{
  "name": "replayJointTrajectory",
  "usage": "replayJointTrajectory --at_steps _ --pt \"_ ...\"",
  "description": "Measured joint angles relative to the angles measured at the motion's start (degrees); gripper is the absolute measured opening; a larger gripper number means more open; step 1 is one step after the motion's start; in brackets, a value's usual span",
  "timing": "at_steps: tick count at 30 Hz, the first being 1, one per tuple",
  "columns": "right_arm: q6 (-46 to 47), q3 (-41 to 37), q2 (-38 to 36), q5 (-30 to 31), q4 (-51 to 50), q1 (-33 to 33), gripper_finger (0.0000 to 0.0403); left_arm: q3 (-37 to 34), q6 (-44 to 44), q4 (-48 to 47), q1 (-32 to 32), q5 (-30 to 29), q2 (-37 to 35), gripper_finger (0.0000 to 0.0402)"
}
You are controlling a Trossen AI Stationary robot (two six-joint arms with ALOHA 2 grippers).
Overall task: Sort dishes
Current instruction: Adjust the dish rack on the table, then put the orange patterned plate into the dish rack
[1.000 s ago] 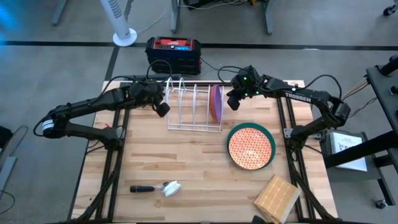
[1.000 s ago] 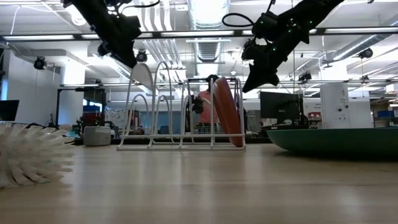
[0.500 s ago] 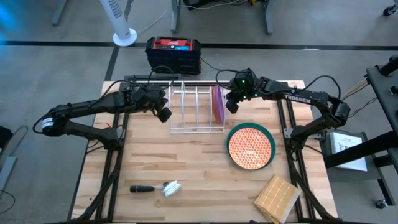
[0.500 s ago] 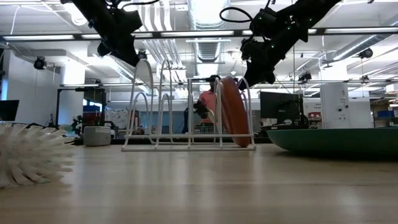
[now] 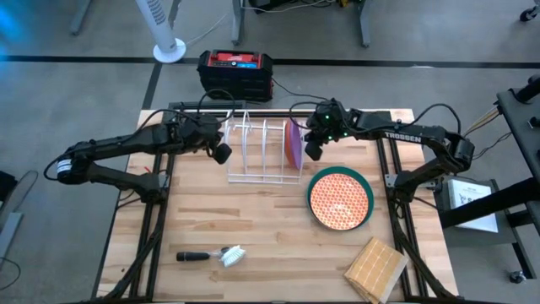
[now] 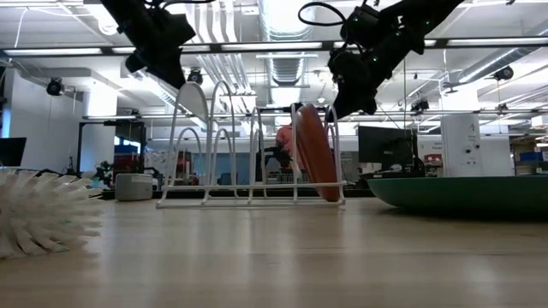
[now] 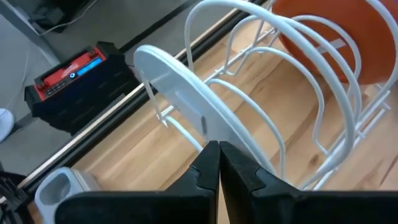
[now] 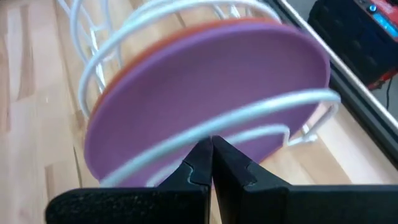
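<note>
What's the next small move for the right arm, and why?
Probably pull the right gripper off the white wire rack and head for the patterned plate still lying on the teal-green plate. Its fingers are shut and empty, right at the purple plate and orange plate already standing in the rack. The left gripper sits shut at the rack's other end.

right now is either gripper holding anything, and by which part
Both grippers are shut and empty at the rack: the left gripper is at one end, and the right gripper is by the wire hoop in front of the purple plate.
</note>
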Motion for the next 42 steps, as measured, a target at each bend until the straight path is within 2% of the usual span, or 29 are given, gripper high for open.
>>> replayJointTrajectory --at_steps 9,12,18,22,27,35,42 --pt "1.1 -0.2 -0.5 11.7 -13.9 0.0 0.0 0.0 -3.8 -5.1 -0.9 -2.2 -3.0 0.0" --pt "2.3 -1.2 -2.2 13.5 -17.7 0.0 0.0 0.0 -5.3 -4.6 -2.6 -1.5 -5.1 0.0" --pt "7.7 -5.4 -11.1 13.6 -21.3 0.9 0.0 -0.3 -2.7 9.1 -14.2 -0.4 -5.7 0.0" --pt "13.2 -9.7 -19.4 13.6 -22.2 3.3 0.0 -0.2 2.1 17.7 -21.9 -1.8 -1.6 0.0" --pt "20.4 -15.6 -27.6 13.5 -22.7 7.6 0.0 0.0 4.7 20.5 -26.3 -6.7 3.9 0.0" --pt "29.4 -19.4 -33.7 11.6 -29.4 14.1 0.0 0.0 9.2 27.5 -28.4 -3.4 15.3 0.0" --pt "31.8 -21.7 -34.1 11.6 -33.2 17.5 0.0 0.0 12.9 47.9 -30.0 1.2 28.4 0.0"
